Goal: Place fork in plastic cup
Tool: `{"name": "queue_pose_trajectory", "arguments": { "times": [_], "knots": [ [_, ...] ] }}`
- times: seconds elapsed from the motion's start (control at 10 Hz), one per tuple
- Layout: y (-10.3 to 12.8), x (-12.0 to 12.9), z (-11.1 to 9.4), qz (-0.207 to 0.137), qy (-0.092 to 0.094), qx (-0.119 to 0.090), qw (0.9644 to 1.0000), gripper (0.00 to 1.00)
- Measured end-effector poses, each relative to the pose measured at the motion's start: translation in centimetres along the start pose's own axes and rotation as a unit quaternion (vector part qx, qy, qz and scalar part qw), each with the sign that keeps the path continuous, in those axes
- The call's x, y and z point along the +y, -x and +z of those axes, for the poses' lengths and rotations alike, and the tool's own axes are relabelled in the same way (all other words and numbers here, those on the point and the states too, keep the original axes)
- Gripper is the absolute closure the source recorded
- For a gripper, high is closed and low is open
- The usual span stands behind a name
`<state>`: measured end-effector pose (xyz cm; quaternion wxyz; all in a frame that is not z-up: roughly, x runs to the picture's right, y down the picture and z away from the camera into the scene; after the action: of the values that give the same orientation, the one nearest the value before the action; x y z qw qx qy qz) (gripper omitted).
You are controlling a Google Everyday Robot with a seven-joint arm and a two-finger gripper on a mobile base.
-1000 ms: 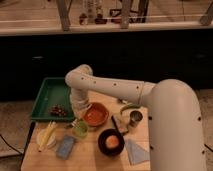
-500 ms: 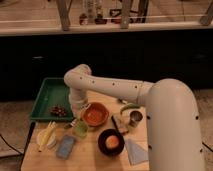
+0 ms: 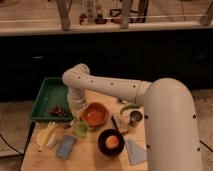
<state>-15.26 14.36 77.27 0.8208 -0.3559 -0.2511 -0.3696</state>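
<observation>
The small light-green plastic cup [image 3: 80,128] stands upright on the wooden table [image 3: 90,157], just left of and in front of the orange bowl [image 3: 95,114]. My white arm reaches in from the right and bends down at the tray's near right corner. The gripper [image 3: 75,113] hangs at its end, just above and slightly left of the cup. A thin pale piece [image 3: 72,121] below the gripper may be the fork; I cannot make it out for certain.
A green tray [image 3: 47,95] holding dark red fruit [image 3: 58,110] lies at the back left. Also on the table are a banana [image 3: 46,135], a blue packet [image 3: 65,146], a black bowl [image 3: 111,142] holding an orange ball, a shiny metal cup [image 3: 135,118], a green vegetable [image 3: 128,106] and a pale cloth [image 3: 135,151].
The arm's bend and the gripper have moved slightly left and a touch up. The objects on the table have not moved.
</observation>
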Motion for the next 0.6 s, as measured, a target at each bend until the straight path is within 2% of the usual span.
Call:
{"name": "queue_pose_trajectory", "arguments": {
  "times": [0.6],
  "knots": [
    [1.0,1.6,0.4,-0.009,-0.001,-0.009,0.9999,1.00]
  ]
}}
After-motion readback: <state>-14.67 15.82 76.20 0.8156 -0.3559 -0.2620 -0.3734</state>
